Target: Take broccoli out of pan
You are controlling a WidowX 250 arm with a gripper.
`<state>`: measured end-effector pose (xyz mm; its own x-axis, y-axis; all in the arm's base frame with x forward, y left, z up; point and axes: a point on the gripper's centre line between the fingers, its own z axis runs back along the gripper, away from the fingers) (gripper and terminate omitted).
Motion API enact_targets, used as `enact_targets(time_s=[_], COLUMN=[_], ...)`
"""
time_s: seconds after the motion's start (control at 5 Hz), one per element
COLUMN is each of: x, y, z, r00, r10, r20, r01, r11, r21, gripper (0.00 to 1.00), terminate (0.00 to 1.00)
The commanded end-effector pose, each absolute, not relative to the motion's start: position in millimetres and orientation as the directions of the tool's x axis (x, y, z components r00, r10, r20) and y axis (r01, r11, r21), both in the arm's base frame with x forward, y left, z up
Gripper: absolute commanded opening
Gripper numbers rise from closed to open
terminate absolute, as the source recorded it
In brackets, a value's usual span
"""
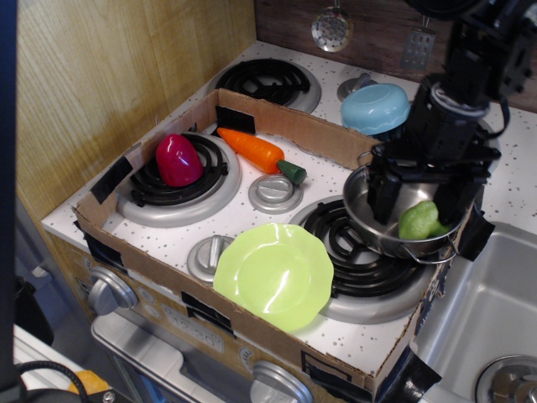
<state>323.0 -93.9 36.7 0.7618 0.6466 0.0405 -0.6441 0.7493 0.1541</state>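
Note:
The light-green broccoli (pixel 419 220) lies inside the shiny steel pan (pixel 377 233), at its right side. The pan sits on the front right burner of the toy stove. My black gripper (pixel 422 195) hangs open, reaching down into the pan. One finger stands left of the broccoli and the other to its right near the pan wall. The fingers straddle the broccoli without closing on it.
A lime-green scalloped plate (pixel 274 273) lies at the front. An orange carrot (pixel 258 152) and a magenta egg-shaped toy (pixel 177 159) sit at the back left. A light-blue bowl (pixel 375 107) is behind the cardboard wall (pixel 294 124). A sink (pixel 491 319) is at the right.

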Motion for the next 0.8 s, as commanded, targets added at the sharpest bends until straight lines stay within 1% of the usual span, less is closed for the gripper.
enact_targets(time_s=[0.0,0.2,0.6], x=[333.6,335.3,333.1], y=[-102.1,-100.0,-99.5], z=[51.8,47.4,44.6], r00=[0.728,0.726,0.729], r10=[0.679,0.679,0.676], r20=[0.097,0.108,0.106], r01=[-0.685,-0.685,-0.681], r11=[0.726,0.728,0.733], r21=[0.059,0.027,0.011], gripper=[1.0,0.0,0.0], terminate=[0.0,0.0,0.0])
